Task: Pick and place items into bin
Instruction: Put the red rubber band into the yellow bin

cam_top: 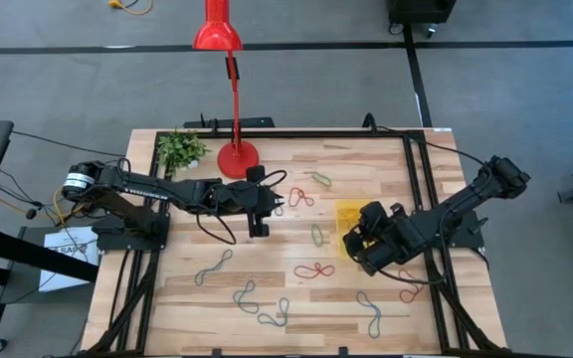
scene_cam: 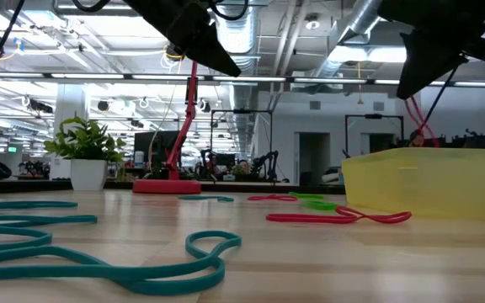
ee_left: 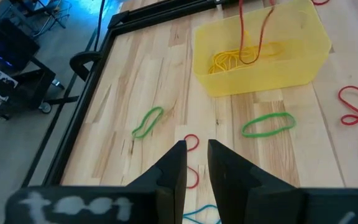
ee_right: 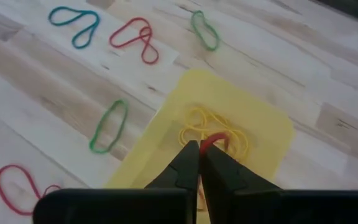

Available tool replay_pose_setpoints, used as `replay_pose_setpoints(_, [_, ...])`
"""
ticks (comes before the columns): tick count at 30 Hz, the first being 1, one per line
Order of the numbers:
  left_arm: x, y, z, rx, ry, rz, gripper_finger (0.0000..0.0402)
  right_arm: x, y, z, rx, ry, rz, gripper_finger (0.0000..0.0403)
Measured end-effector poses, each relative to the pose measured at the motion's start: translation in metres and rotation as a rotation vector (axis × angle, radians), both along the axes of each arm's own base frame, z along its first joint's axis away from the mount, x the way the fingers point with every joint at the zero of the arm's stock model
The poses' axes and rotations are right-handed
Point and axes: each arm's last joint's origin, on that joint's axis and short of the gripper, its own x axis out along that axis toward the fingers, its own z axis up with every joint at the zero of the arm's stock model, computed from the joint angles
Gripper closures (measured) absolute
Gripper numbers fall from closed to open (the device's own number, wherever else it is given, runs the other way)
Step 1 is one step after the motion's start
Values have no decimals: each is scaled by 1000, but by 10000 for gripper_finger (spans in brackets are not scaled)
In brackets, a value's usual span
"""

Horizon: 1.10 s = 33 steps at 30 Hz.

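Note:
The yellow bin [cam_top: 349, 214] [ee_left: 260, 50] [scene_cam: 428, 181] sits right of the table's middle with yellow loops [ee_right: 213, 130] lying in it. My right gripper [cam_top: 361, 237] [ee_right: 201, 149] hovers over the bin, shut on a red loop [ee_left: 253, 37]. My left gripper [cam_top: 272, 207] [ee_left: 194, 165] hangs above the table's middle, narrowly open and empty, over a red loop [ee_left: 191, 143]. More loops lie flat on the wood: green [cam_top: 317, 236], red [cam_top: 313, 270], teal [cam_top: 247, 295]. My right gripper pinches the red loop's top [ee_right: 213, 142] between its two fingertips, coming from above and pointing down. The loop [scene_cam: 419, 126] hangs slack below the fingers, and its lower end [ee_left: 250, 59] reaches into the bin among the yellow loops.
A red lamp stands on its round base [cam_top: 237, 159] at the far edge beside a small potted plant [cam_top: 180, 149]. Black frame rails [cam_top: 411, 179] run along the table's sides. Loops are scattered over the near half [cam_top: 371, 316], with bare wood between them.

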Motion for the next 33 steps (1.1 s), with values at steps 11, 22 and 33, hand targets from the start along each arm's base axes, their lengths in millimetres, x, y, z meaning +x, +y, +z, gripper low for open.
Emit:
replay_pose_setpoints(11, [0, 0, 0, 0, 0, 0, 344, 3, 2, 0, -9, -9, 42, 378])
replay_pose_setpoints(22, [0, 0, 0, 0, 0, 0, 344, 5, 3, 0, 2, -29, 43, 373])
replay_pose_setpoints(33, [0, 0, 0, 0, -1, -1, 344, 14, 8, -19, 64, 96, 40, 363])
